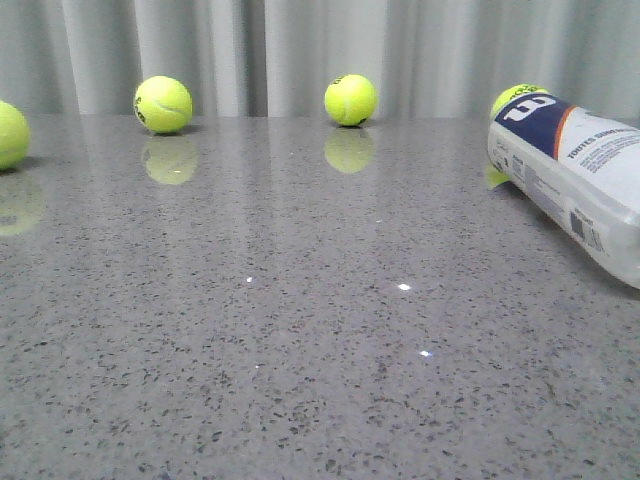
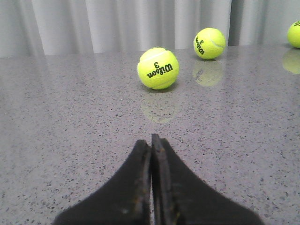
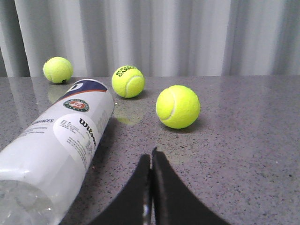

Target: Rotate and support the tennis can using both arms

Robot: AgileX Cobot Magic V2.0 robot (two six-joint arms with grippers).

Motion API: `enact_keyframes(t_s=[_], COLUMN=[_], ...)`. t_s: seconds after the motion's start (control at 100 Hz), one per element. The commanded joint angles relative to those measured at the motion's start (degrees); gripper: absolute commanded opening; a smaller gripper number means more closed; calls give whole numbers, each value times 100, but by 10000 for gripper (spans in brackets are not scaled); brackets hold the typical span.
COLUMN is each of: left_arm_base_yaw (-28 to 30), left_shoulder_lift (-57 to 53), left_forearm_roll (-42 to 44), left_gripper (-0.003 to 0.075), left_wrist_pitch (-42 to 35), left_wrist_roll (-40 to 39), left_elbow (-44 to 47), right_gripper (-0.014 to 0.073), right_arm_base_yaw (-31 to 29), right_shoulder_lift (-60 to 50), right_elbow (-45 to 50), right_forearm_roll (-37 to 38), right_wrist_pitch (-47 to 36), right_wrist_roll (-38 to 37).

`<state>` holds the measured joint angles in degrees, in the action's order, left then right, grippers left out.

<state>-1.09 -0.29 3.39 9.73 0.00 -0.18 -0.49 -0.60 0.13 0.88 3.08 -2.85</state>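
Observation:
The tennis can (image 1: 580, 175) lies on its side at the right of the grey speckled table, its navy Wilson end pointing away toward the curtain. It also shows in the right wrist view (image 3: 56, 145), lying beside my right gripper (image 3: 151, 157), which is shut, empty and apart from the can. My left gripper (image 2: 151, 139) is shut and empty over bare table, well short of a tennis ball (image 2: 158, 68). Neither gripper shows in the front view.
Tennis balls stand along the back by the curtain (image 1: 163, 104) (image 1: 350, 100), one at the left edge (image 1: 10, 133) and one behind the can (image 1: 515, 95). In the right wrist view a ball (image 3: 177, 106) lies just ahead of the fingers, with two more beyond (image 3: 128, 81) (image 3: 57, 70).

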Motion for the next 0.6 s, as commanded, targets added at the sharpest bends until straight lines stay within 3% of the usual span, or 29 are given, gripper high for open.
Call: enact_keyframes(t_s=[0.0,0.31,0.59], left_arm_base_yaw=[-46,-46,-46], left_shoulder_lift=[-219,-219,-219], left_forearm_roll=[-4,-4,-4], left_gripper=[-21,-21,-21], left_wrist_pitch=[-440,-440,-440], left_wrist_roll=[0,0,0], left_elbow=[281,281,281], right_gripper=[-65,-65,-45], right_arm_base_yaw=[17,17,17], right_shoulder_lift=[-107,851,2349], right_elbow=[-540,-2614,-3502], right_forearm_roll=[41,-31,-208], right_wrist_pitch=[-87,2788,3400], right_wrist_roll=[2,2,7])
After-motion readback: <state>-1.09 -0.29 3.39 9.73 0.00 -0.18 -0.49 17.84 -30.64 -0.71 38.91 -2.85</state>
